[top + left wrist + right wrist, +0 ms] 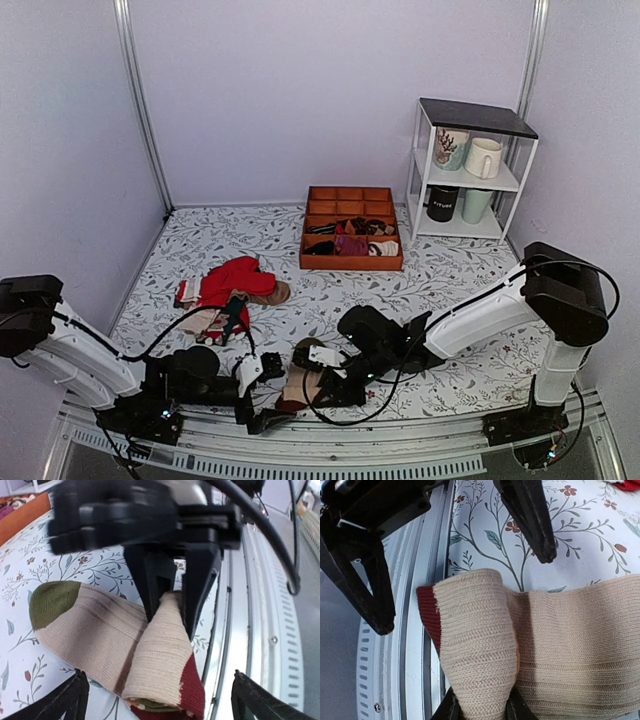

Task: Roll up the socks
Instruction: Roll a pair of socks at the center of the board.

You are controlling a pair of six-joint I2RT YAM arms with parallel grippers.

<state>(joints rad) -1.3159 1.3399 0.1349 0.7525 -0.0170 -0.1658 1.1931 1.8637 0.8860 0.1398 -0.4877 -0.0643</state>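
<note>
Long beige ribbed socks [95, 630] with an olive-green toe and dark maroon cuff lie at the near edge of the floral-patterned table [30, 575], the cuff end folded over. The right pincer [482, 709] is narrow, pinching the raised fold. The left pincer [160, 700] gapes wide, fingers either side of the socks.
</note>
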